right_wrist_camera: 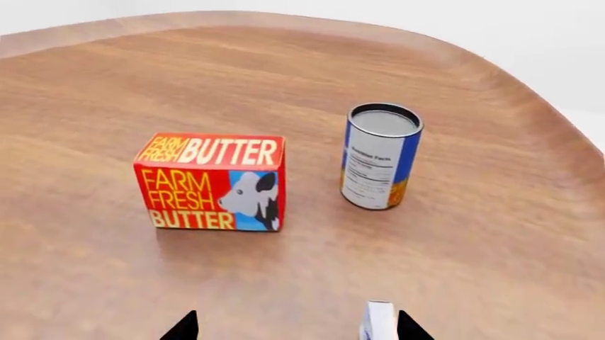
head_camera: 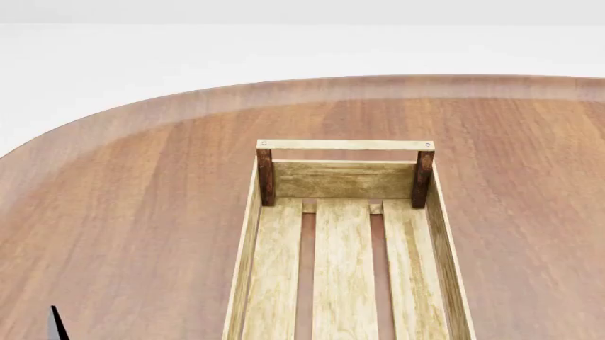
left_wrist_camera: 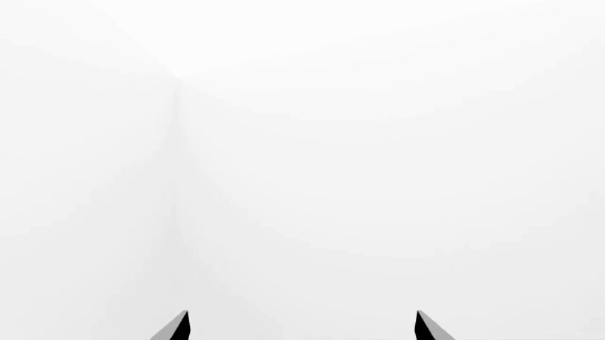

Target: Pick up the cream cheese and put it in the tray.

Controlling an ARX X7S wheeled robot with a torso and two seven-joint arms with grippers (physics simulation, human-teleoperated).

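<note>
Right claw (right_wrist_camera: 295,327): two dark fingertips poke in at the frame edge, set apart, nothing gripped between them. One small white box, the cream cheese (right_wrist_camera: 378,320), sits on the wooden surface (right_wrist_camera: 95,269) just inside the right-hand fingertip, only its top edge showing; whether it touches the finger I cannot tell. Past it, one red butter box (right_wrist_camera: 212,182) stands upright, cow picture facing the camera. One can (right_wrist_camera: 380,156) with a blue and white label stands upright beside the butter box, apart from it.

Left claw (left_wrist_camera: 302,326): two dark fingertips apart, holding nothing, facing blank white background.

Head view: one wooden tray (head_camera: 249,234) lies on the surface, with three floor slats, two dark corner posts and one pale rail handle at the far end. Tray holds nothing in the part shown; its near end is cut off by the frame. One dark fingertip of the left claw shows at the bottom left corner. Cream cheese, butter box and can are out of the head view.
</note>
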